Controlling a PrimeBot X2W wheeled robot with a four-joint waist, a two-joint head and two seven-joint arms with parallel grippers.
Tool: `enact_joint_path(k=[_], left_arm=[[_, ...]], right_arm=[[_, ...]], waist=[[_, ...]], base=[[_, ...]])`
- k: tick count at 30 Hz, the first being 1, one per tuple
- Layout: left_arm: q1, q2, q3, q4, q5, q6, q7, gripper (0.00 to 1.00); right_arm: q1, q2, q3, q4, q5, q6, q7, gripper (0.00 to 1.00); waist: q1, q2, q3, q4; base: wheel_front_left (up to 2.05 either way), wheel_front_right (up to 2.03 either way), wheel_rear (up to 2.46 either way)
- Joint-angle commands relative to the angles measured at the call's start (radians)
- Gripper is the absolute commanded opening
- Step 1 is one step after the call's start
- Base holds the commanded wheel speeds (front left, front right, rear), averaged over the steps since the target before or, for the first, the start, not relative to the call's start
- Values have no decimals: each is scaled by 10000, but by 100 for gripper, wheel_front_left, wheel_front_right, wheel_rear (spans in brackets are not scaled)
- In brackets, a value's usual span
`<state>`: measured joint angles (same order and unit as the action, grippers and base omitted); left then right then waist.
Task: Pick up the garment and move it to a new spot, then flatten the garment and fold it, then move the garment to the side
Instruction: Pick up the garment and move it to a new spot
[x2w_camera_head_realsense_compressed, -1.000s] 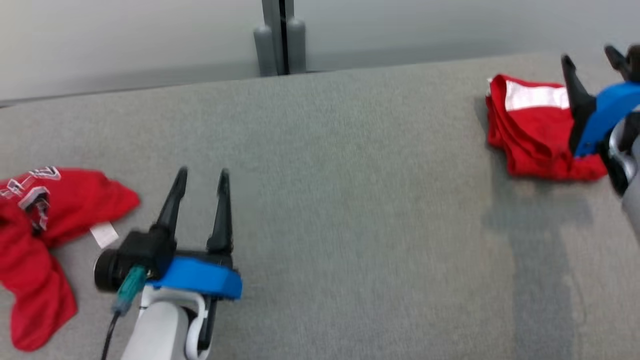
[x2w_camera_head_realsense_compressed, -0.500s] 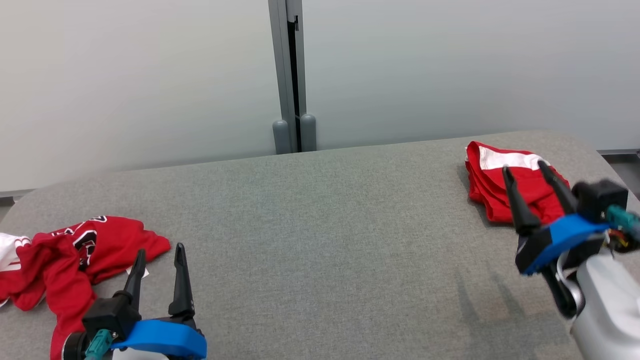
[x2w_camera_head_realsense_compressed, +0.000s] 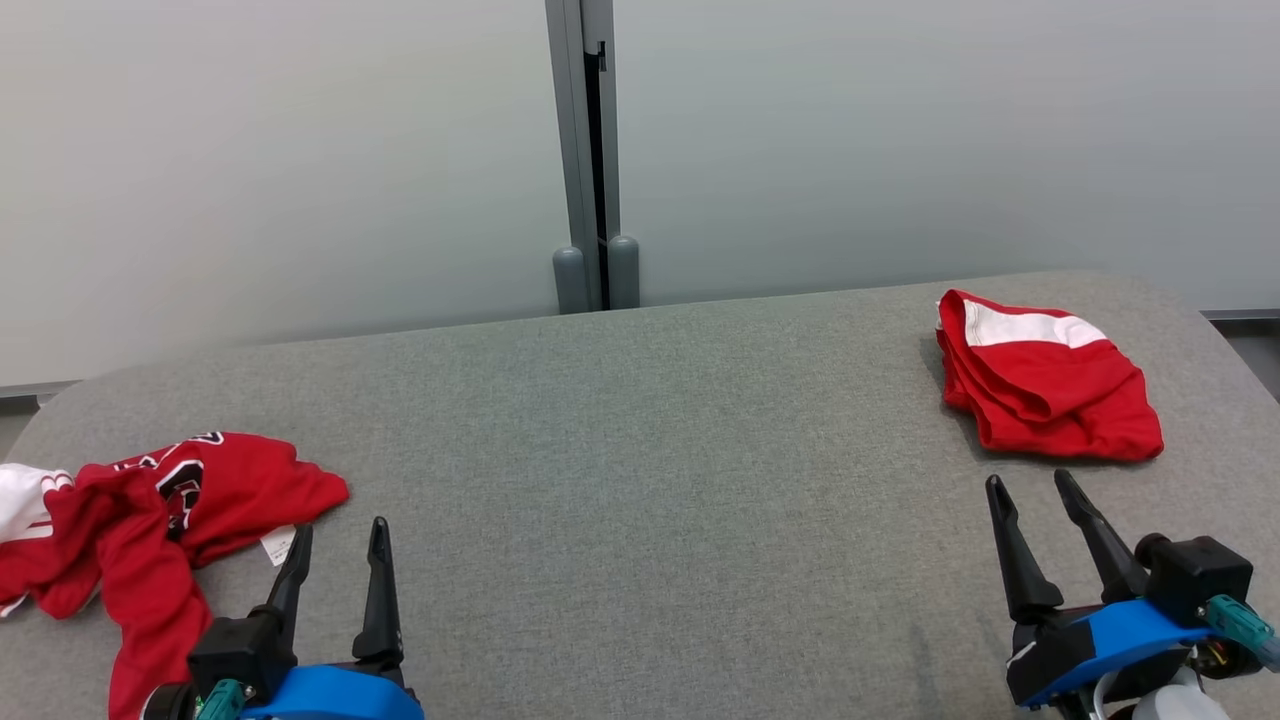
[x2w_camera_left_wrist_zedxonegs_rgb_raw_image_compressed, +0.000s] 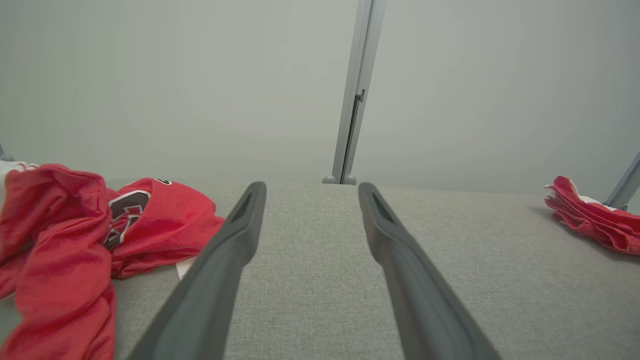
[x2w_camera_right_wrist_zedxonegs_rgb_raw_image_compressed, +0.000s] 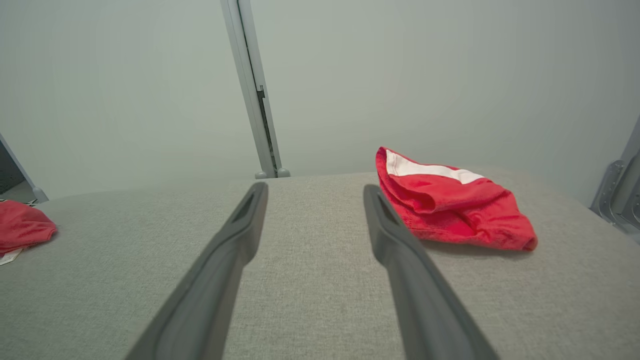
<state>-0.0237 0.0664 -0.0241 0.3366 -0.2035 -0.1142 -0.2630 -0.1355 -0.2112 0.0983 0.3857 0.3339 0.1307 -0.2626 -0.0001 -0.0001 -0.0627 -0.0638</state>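
A crumpled red garment (x2w_camera_head_realsense_compressed: 150, 510) with a black-and-white print and a white tag lies at the table's left end, also in the left wrist view (x2w_camera_left_wrist_zedxonegs_rgb_raw_image_compressed: 65, 240). My left gripper (x2w_camera_head_realsense_compressed: 341, 527) is open just to its right, empty (x2w_camera_left_wrist_zedxonegs_rgb_raw_image_compressed: 311, 186) and not touching it. A folded red garment (x2w_camera_head_realsense_compressed: 1045, 385) with a white band rests at the far right, seen too in the right wrist view (x2w_camera_right_wrist_zedxonegs_rgb_raw_image_compressed: 450, 205). My right gripper (x2w_camera_head_realsense_compressed: 1028, 480) stands open and empty on the near side of it (x2w_camera_right_wrist_zedxonegs_rgb_raw_image_compressed: 315, 186), apart from the cloth.
The grey fabric-covered table (x2w_camera_head_realsense_compressed: 650, 450) has rounded corners and stretches wide between the two garments. Behind it rise pale frosted panels joined by a grey post (x2w_camera_head_realsense_compressed: 590, 150). The table's right edge drops off just past the folded garment.
The head camera has tilted up. My right gripper has drawn back from over the folded garment toward the near edge; my left gripper has also pulled back. Both garments lie still.
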Motion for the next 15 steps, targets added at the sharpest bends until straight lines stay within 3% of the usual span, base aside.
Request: enact_joint_path(k=[1,9,15], left_arm=[[29,-16,38,21,134,-46,-25,100],[-129,-85,116,-33,336,-47,-25,100],[-251,-112,358,-61,493,90,-25,100]], right_arm=[[182,63,-54,-171,-57,1,-28,100],[227,99,-34,-377,-330,1,-28,100],[303,261,105,-517,-345,1,-29,100]], waist=[[1,1,23,-19],[1,1,21,152],[1,1,-5,967]], base=[[0,0,0],[0,0,0],[0,0,0]])
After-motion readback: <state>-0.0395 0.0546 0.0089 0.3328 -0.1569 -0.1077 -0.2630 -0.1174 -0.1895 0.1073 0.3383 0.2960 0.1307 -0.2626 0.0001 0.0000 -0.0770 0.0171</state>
